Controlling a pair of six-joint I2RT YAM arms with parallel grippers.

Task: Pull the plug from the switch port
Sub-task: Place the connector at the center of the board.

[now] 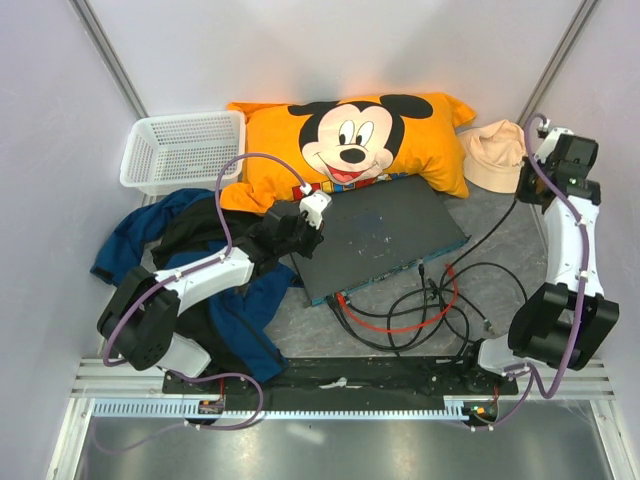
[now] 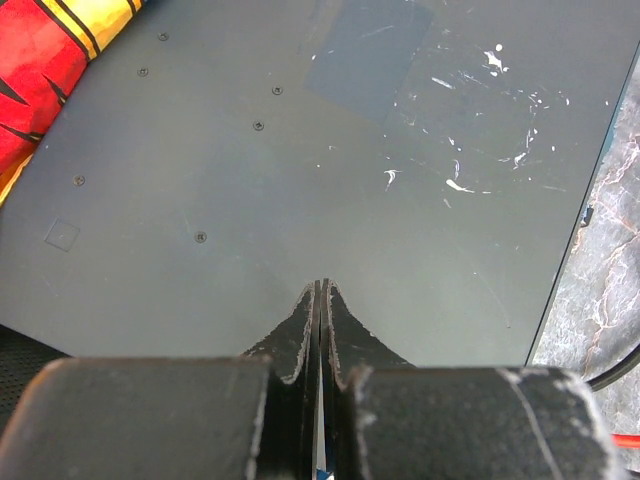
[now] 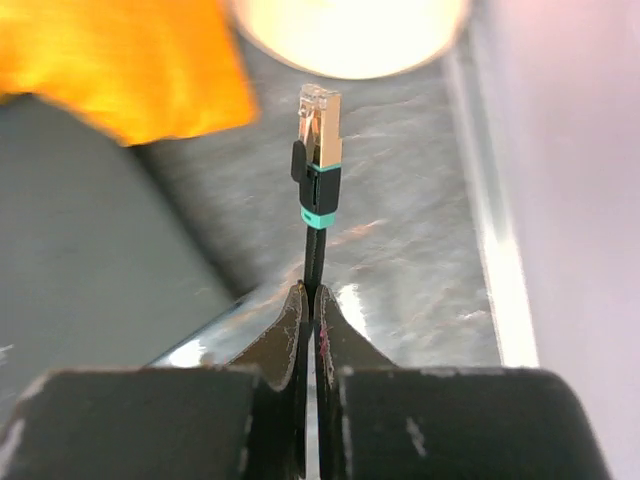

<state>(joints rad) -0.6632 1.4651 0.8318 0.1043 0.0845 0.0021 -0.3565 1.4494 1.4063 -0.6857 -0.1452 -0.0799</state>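
The dark grey switch lies flat in the middle, its socket edge facing the near side with red and black cables there. My left gripper is shut and empty, its tips over the switch's left end; the switch's top fills the left wrist view under the closed gripper. My right gripper is at the far right, shut on a thin black cable. The plug, clear-tipped with a teal band, stands free in the air beyond the right gripper, away from the switch.
An orange Mickey Mouse pillow lies behind the switch, a beige hat to its right, a white basket at back left. Blue and black clothes lie under the left arm. Walls close in on both sides.
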